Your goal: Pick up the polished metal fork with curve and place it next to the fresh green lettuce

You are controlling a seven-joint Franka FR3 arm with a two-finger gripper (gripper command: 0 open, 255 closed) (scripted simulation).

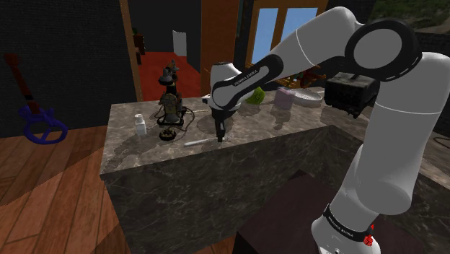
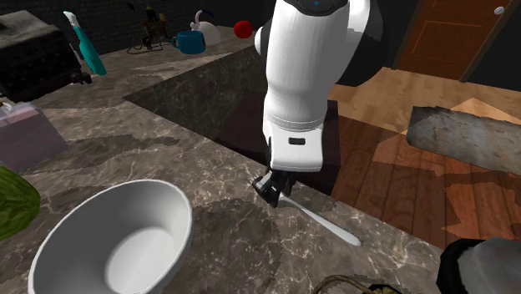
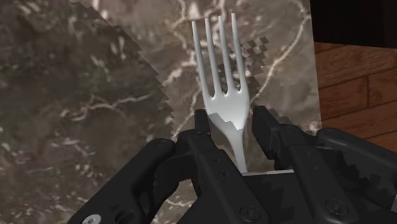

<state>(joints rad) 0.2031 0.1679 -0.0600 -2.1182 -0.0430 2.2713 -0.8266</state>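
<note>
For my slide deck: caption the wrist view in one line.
Open black tool straddling the neck of a pale fork that lies on the dark veined counter.

The shoulder view was taken from beside the arm [image 1: 393, 144] and a little behind it, and the stone counter [image 1: 130, 148] was looked down on from farther back. The second exterior view was set low and very near, by the bowl [image 2: 179, 209], and the arm was faced from across the counter. The wrist view was aimed down along the gripper [image 3: 230, 121], close up. The fork [image 1: 198, 143] and counter were caught in all three.
</note>
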